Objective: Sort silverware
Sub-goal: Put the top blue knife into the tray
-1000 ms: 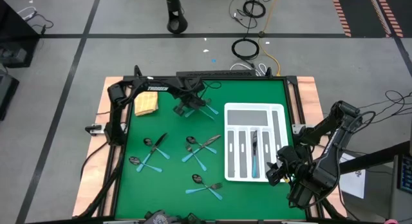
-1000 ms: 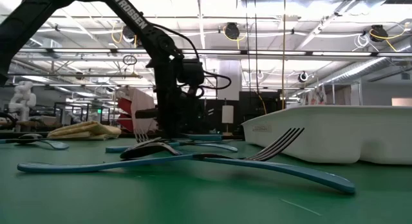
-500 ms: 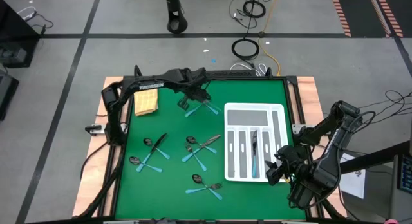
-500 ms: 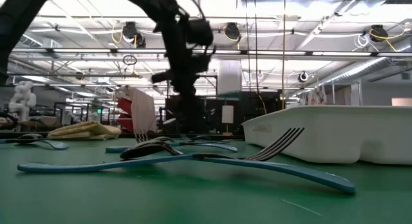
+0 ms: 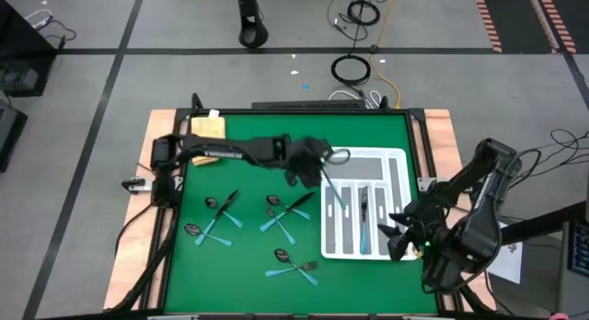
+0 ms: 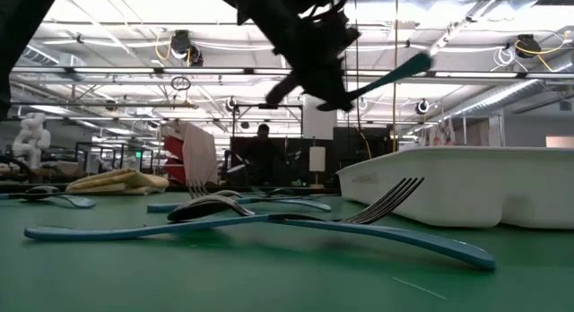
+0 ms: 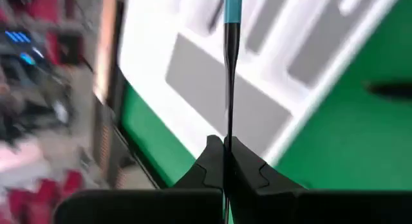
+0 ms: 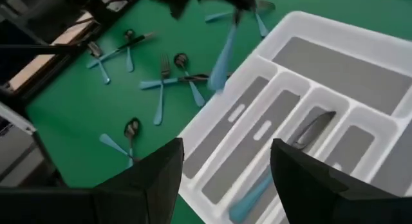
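One utensil (image 5: 333, 189) is in the left tool (image 5: 317, 164), clenched on it edge-on; the wrist view shows the metal end pinched between the fingers (image 7: 209, 161) and the teal handle pointing straight away from the tool. Can't tell which kind of utensil it is. From above, tool and utensil sit over the back-left corner of the white tray (image 5: 398, 156), handle slanting out over the tray's long slots. Low view: utensil is well clear of the surface (image 5: 248, 274), handle tilted upward.

Right tool (image 5: 398, 241) is released, fingers (image 8: 154, 176) spread wide, holding nothing. It hangs at the tray's right-hand front corner, looking across the tray.

In the tray: one knife (image 5: 364, 217) with a teal handle lies in a long slot, roughly the middle one. Other slots show only grey liner.

On the green surface, well apart from the left tool:
- crossed pair (image 5: 221, 202) near the left side
- a third utensil crossing that same pair (image 5: 207, 234)
- cluster with a fork and spoon (image 5: 287, 210) just left of the tray
- fork plus spoon (image 5: 296, 267) nearest the front edge
- a further piece or two under the left arm, seen only from the right wrist, too far to make out

Folded yellow cloth (image 5: 208, 127) at the back-left corner.

Writing: white lettering along the left arm link in the overhead view, too small to read here. Raised marking on the tray's side wall in the low view, not legible.
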